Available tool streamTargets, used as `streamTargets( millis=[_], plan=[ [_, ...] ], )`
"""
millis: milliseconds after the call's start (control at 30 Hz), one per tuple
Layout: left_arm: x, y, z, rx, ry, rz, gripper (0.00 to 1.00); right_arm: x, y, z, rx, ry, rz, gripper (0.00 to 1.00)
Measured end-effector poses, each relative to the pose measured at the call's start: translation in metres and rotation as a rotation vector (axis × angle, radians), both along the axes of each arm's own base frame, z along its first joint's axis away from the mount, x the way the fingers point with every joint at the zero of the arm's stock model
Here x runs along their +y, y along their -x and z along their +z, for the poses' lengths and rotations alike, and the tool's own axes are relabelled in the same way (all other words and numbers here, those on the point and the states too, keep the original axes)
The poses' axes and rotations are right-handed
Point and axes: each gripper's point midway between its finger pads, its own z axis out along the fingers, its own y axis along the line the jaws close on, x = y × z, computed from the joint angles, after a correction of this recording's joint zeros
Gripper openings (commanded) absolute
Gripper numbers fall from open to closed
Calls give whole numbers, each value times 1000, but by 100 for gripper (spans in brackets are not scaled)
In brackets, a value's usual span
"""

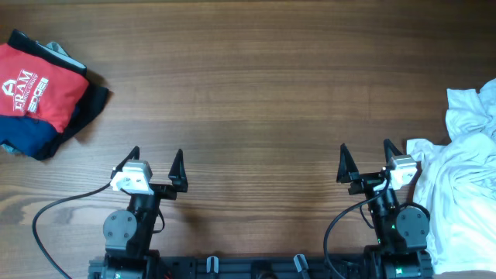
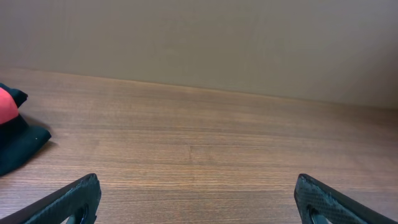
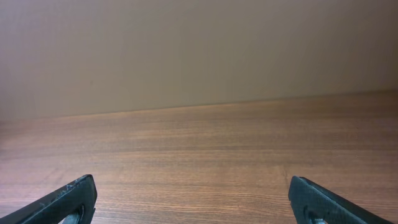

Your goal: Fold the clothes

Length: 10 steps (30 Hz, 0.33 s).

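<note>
Grippers are seen nearest, at the near edge of the table (image 1: 256, 93): the left gripper (image 1: 157, 155) at seven o'clock, the right gripper (image 1: 364, 151) at five, both spread wide with nothing held. At four o'clock, just beside the right one, a crumpled white heap (image 1: 465, 186) is lying. Far off at ten o'clock the red T-shirt (image 1: 39, 89) is placed, apparently folded, on dark blue garments (image 1: 31, 143). A pause between garments is judged; next, one white piece probably must be pulled out and spread flat.
</note>
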Motion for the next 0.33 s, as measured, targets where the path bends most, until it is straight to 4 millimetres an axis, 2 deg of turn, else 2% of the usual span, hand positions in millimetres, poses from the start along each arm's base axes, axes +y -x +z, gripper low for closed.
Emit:
streamTargets(
  millis=[333],
  plan=[
    [0,0,0,0,0,0,100,0,0,0,0,0,0,100]
  ],
)
